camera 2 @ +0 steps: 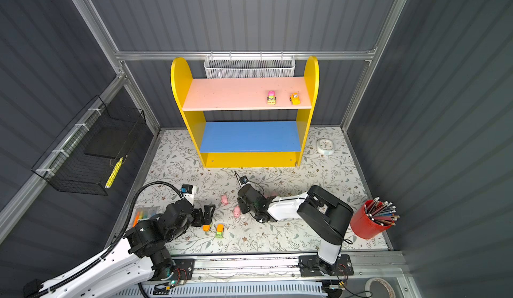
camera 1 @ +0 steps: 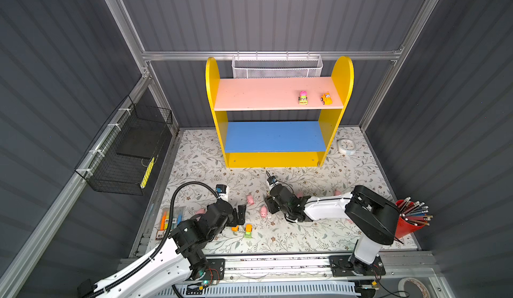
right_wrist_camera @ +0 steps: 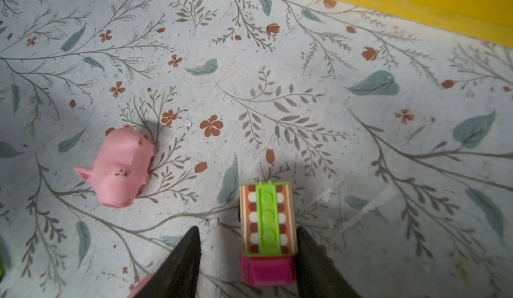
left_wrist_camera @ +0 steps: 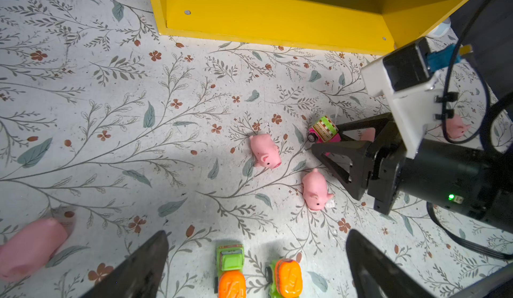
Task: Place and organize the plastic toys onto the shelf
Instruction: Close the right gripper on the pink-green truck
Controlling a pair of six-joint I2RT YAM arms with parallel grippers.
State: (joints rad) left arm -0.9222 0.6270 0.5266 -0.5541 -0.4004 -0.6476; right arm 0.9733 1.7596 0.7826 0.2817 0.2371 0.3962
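Now my right end effector (right_wrist_camera: pixel 248 228) straddles the pink truck (right_wrist_camera: pixel 268 219), jaws open, not yet gripping; it looks light, hard, slick, so I'd pinch its flat sides.

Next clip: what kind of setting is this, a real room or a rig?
Probably a staged robot test booth, not a home: grey ribbed wall panels in an aluminium frame enclose a floral-print tabletop with a mounting rail along its front edge. The small toy shelf suggests a play-corner mock-up.
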